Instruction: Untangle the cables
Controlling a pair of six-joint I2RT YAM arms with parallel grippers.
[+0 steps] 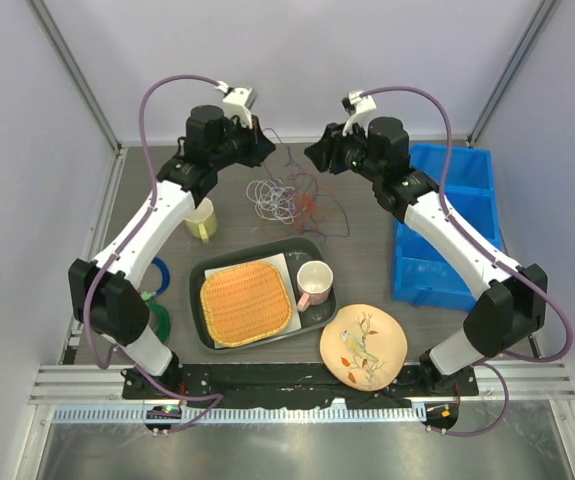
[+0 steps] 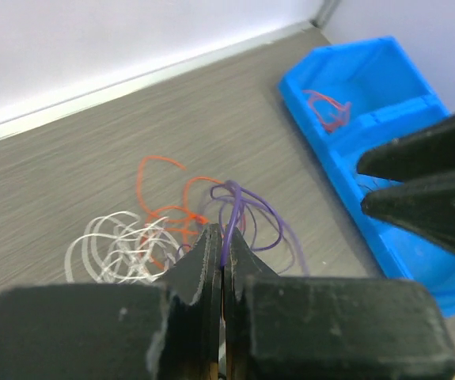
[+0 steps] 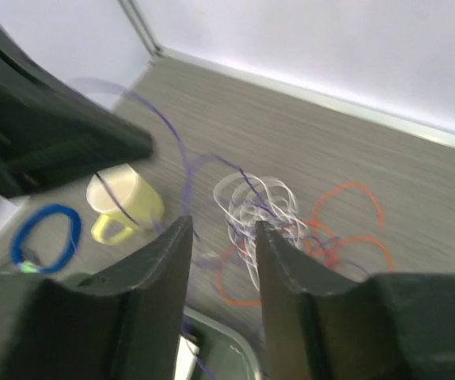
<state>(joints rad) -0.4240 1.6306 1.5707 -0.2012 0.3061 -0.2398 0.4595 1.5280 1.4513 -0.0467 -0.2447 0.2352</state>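
Note:
The cables [image 1: 287, 198] lie in a loose bunch on the grey table, between the two grippers and a little nearer than them. White loops [image 2: 116, 245] are on the left, orange loops [image 2: 168, 210] are in the middle and purple strands [image 2: 247, 210] run through them. My left gripper [image 2: 224, 237] is shut on a purple cable that rises from the bunch into its tips. My right gripper [image 3: 223, 229] hovers open above the bunch with nothing between its fingers. A purple strand [image 3: 181, 170] runs past its left finger.
A blue bin [image 1: 447, 225] at the right holds a short red wire [image 2: 327, 109]. A yellow mug [image 1: 200, 219] stands left of the bunch. A dark tray [image 1: 267, 246] carries an orange woven mat [image 1: 245, 302] and a pink mug [image 1: 314, 283]. A painted plate [image 1: 363, 346] and tape rings [image 1: 159, 275] lie nearer.

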